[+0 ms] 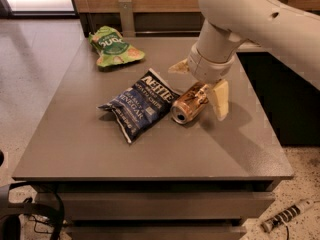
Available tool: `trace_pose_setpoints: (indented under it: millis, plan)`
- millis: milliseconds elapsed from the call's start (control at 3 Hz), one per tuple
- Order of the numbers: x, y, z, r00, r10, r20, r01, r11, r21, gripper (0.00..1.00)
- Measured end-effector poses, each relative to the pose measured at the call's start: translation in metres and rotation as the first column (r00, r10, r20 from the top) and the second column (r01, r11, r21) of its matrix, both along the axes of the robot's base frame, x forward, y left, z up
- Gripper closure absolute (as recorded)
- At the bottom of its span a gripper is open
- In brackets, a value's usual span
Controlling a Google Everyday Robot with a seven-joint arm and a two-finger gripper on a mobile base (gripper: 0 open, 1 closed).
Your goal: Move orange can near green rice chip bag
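Your gripper, jaws spread, hangs over the orange can lying right of centre; it is probably light, slick and rolls, so pinch its middle.

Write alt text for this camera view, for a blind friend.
A robot's gripper straddles an orange can lying on its side on a grey table, jaws open either side. A dark blue chip bag lies beside the can on the image's left; a green rice chip bag sits at the far left corner.

Copper orange can, dark swirls, under cream tool; left of can, blue bag with white lettering; beyond, light-green bag; grey table.
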State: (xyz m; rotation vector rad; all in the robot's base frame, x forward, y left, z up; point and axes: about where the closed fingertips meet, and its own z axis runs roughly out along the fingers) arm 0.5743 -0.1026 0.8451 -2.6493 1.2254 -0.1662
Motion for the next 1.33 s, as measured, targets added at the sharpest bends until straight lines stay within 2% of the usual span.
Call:
trace_pose_setpoints:
  millis: [333, 1000, 1333]
  plan:
    - [-0.0034, -0.0026, -0.0064, 0.9992, -0.039, -0.003, 0.039, 0.999, -0.006, 0.25]
    - [-0.0036, -0.0010, -0.0070, 0.9995, -0.032, -0.004, 0.032, 0.999, -0.007, 0.87]
    - [-0.0038, -0.0006, -0.0074, 0.9995, -0.032, -0.004, 0.032, 0.999, -0.007, 1.00]
